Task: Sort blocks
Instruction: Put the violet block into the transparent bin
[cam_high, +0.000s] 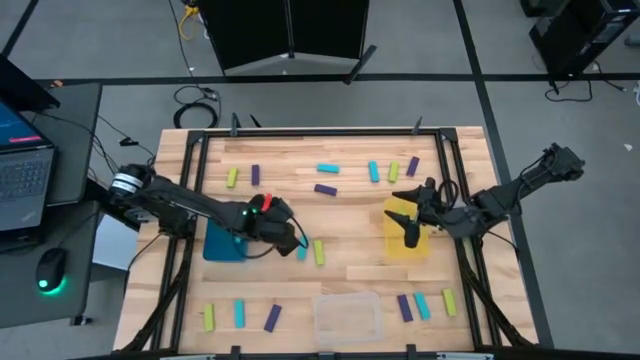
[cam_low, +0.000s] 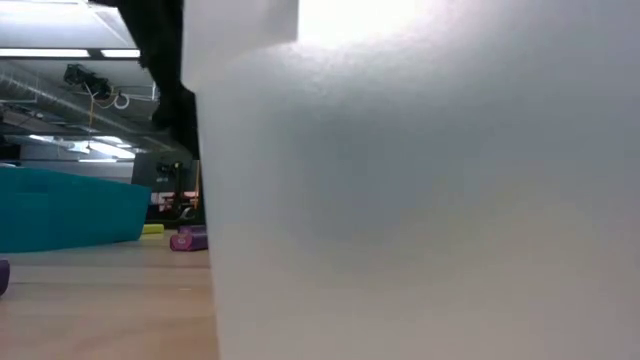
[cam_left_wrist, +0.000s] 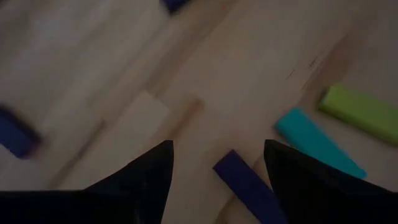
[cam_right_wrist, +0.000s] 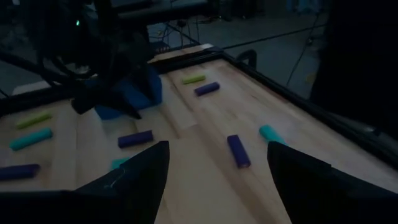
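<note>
Left gripper (cam_left_wrist: 217, 165) open, hovering over a purple block (cam_left_wrist: 249, 186) on the table; cyan block (cam_left_wrist: 317, 143) just beside (could get nudged). Right gripper (cam_right_wrist: 217, 168) open, empty, above yellow bin (cam_high: 408, 232).

The left arm reaches from the left side toward the table middle, and the left gripper (cam_high: 297, 240) points down with its 2 fingers apart. The right arm comes from the right side; the right gripper (cam_high: 408, 222) also stands spread.
</note>
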